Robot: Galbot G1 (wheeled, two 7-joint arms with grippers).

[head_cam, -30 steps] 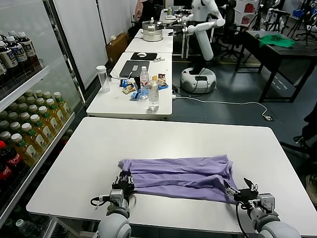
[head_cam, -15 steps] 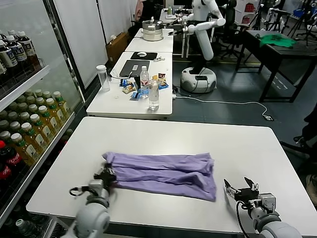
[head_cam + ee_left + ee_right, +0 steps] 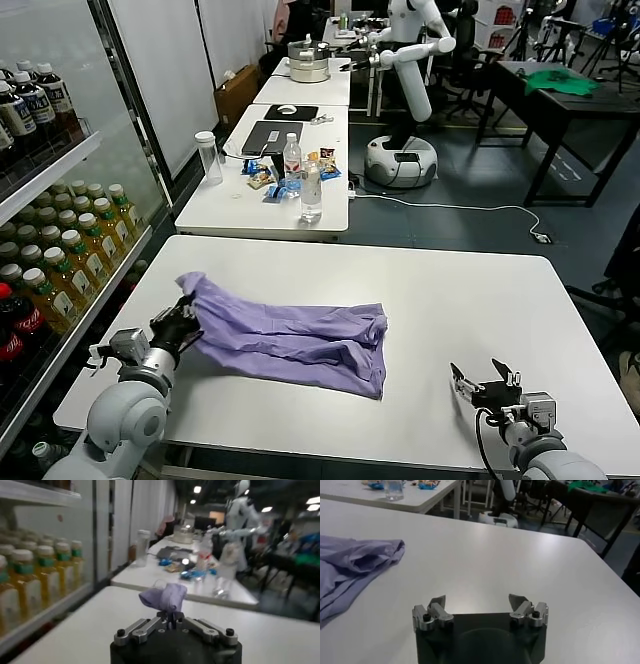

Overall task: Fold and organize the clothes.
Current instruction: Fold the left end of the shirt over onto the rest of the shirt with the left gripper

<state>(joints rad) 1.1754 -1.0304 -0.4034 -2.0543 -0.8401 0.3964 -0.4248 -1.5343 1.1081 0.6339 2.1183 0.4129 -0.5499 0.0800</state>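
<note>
Left claw (image 3: 183, 322) pinches one end of the lavender T-shirt (image 3: 290, 335), which trails rumpled toward the right claw (image 3: 484, 385). That claw hangs wide and empty, well apart from it. Folding judged partial; neat squaring remains.

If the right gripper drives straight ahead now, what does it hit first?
Probably nothing: the open right gripper faces bare white table. The lavender T-shirt lies off to its left side, likely outside that line.

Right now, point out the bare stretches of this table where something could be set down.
Bare tabletop: the far strip of the white table beyond the lavender T-shirt, and the right half between the shirt and the open right pincer. Crowded: the left edge, where the left pincer grips the shirt's end.
</note>
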